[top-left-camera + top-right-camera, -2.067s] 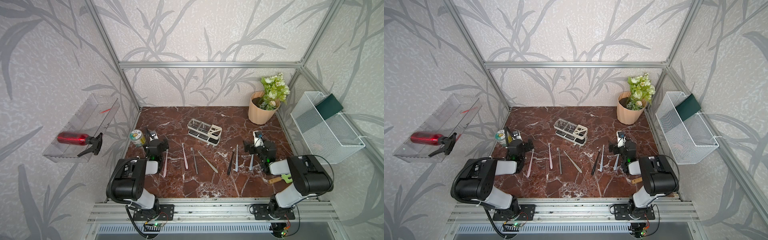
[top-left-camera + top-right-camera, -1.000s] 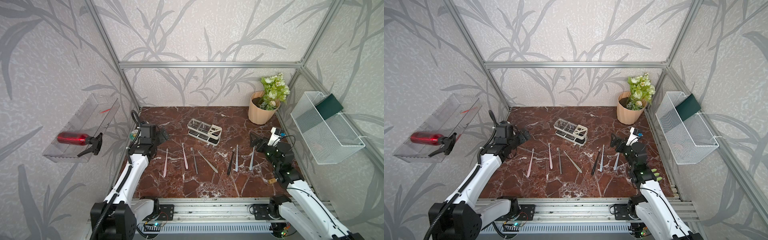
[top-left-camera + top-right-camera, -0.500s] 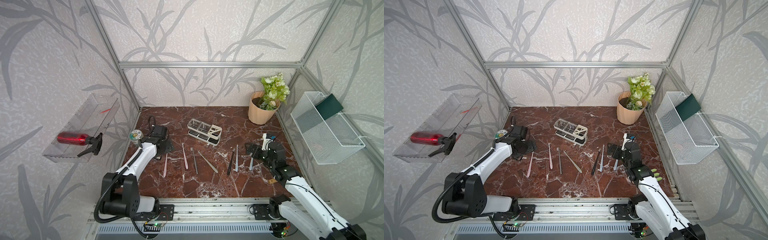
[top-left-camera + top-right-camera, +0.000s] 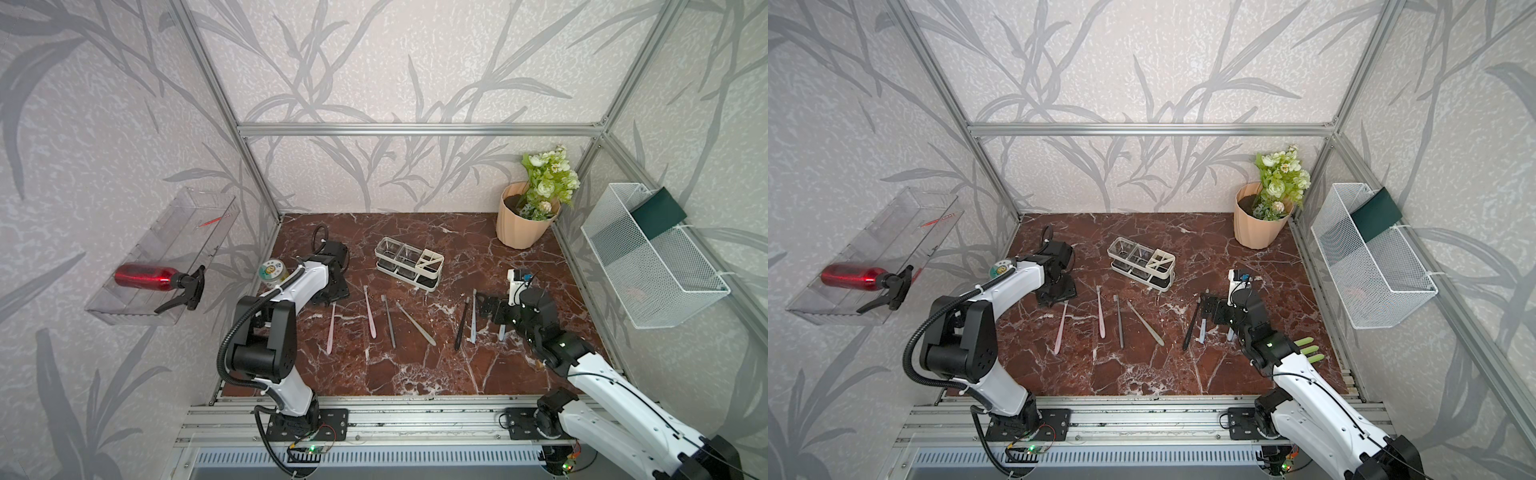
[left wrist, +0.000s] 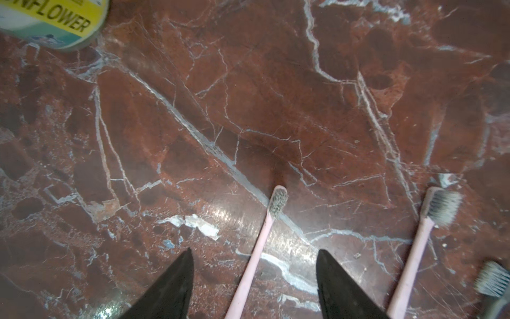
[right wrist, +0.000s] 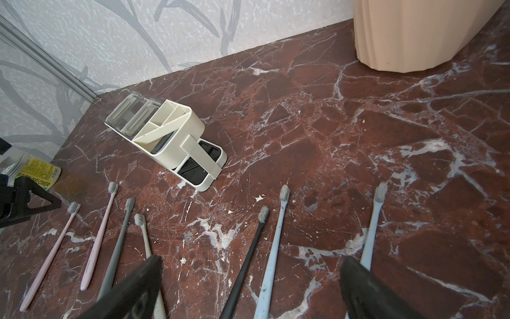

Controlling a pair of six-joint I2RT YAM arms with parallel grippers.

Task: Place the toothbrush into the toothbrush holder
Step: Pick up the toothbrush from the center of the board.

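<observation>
The cream-white toothbrush holder (image 4: pixel 430 266) (image 4: pixel 1162 266) (image 6: pixel 176 129) stands mid-table, with nothing in its clear cups. Several toothbrushes lie in a row in front of it. My left gripper (image 4: pixel 332 294) (image 4: pixel 1059 293) (image 5: pixel 252 250) is low over the leftmost pink toothbrush (image 4: pixel 331 328) (image 4: pixel 1061 328) (image 5: pixel 258 248). Its jaws are open and straddle the handle just behind the bristle head, without touching it. My right gripper (image 4: pixel 484 309) (image 4: pixel 1212 311) (image 6: pixel 251 262) is open above a black toothbrush (image 6: pixel 248 256) and a light-blue toothbrush (image 6: pixel 271 256). It holds nothing.
A small tin labelled sunflower (image 4: pixel 272 272) (image 5: pixel 52 22) stands at the table's left edge behind my left arm. A peach flower pot (image 4: pixel 521 226) stands at the back right. A white mesh basket (image 4: pixel 648 257) hangs on the right wall. A red spray bottle (image 4: pixel 145 276) lies on the clear left shelf.
My left arm has swung forward and down onto the leftmost pink toothbrush, and its jaws have narrowed. My right arm has risen over the black and blue brushes with its jaws wide.
</observation>
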